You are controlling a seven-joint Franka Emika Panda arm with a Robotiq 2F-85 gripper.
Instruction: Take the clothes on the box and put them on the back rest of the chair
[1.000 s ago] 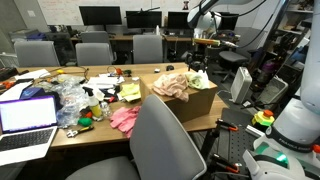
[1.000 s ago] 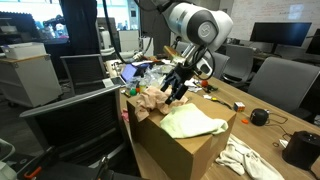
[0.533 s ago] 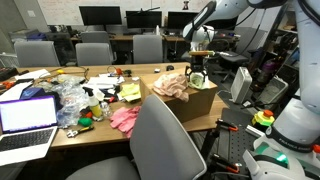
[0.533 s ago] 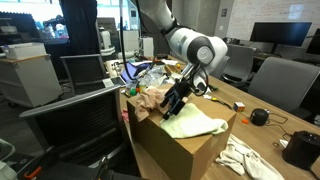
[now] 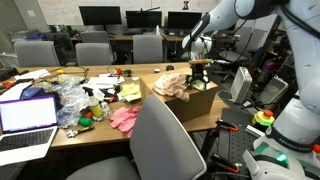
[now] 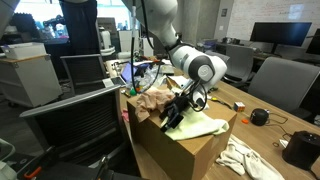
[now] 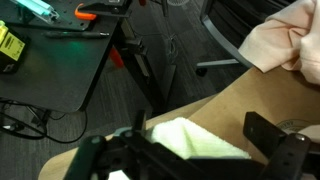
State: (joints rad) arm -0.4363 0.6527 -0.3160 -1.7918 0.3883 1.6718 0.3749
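While the gripper (image 6: 174, 113) hangs wide open, holding nothing, over the box (image 6: 165, 152): green cloth (image 6: 203, 126) at its 4 o'clock, tan cloth (image 6: 148, 100) at 10. Risk: closing could pinch cardboard or snag one garment only, leaving the other.

No lettering I can read except FRANKA on my base

The laptop (image 5: 27, 115) screen, well away from my pincer (image 5: 198, 74), glows but is too small to make out. Any marking on the yellow device (image 7: 9, 45) off to the side of my pincer is blurred.
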